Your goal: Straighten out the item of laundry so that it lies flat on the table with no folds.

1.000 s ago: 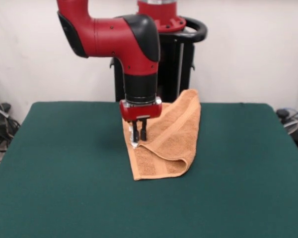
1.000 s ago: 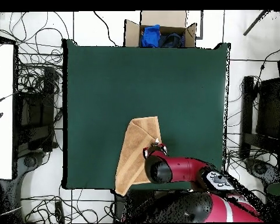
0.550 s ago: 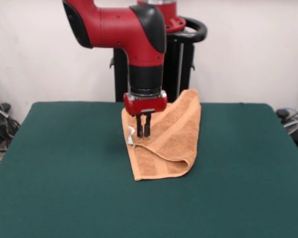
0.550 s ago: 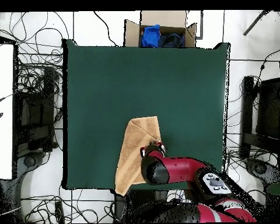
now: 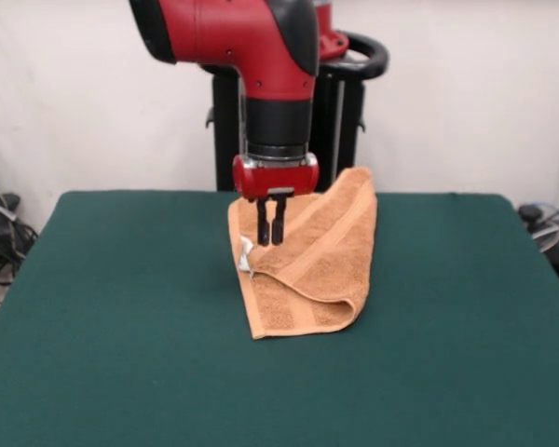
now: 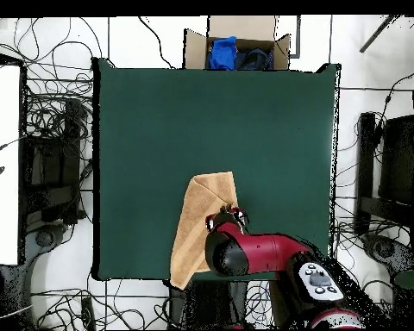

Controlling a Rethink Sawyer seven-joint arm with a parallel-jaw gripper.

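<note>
Gripper (image 5: 269, 240): I logged it hanging just above the orange-tan towel (image 5: 307, 270), its two black fingers (image 5: 263, 228) pressed close together and empty, clear of the cloth. Towel: I found it at the robot's side of the dark green table (image 5: 112, 326), one end reaching that edge, still folded over on itself, a diagonal flap lying across the lower layer and a rounded fold at one corner. White tag (image 5: 245, 256): I noted it showing at the fold's edge, just left of the fingertips in the front view. Overhead, I saw the red arm (image 6: 262, 254) cover part of the towel (image 6: 202, 224).
</note>
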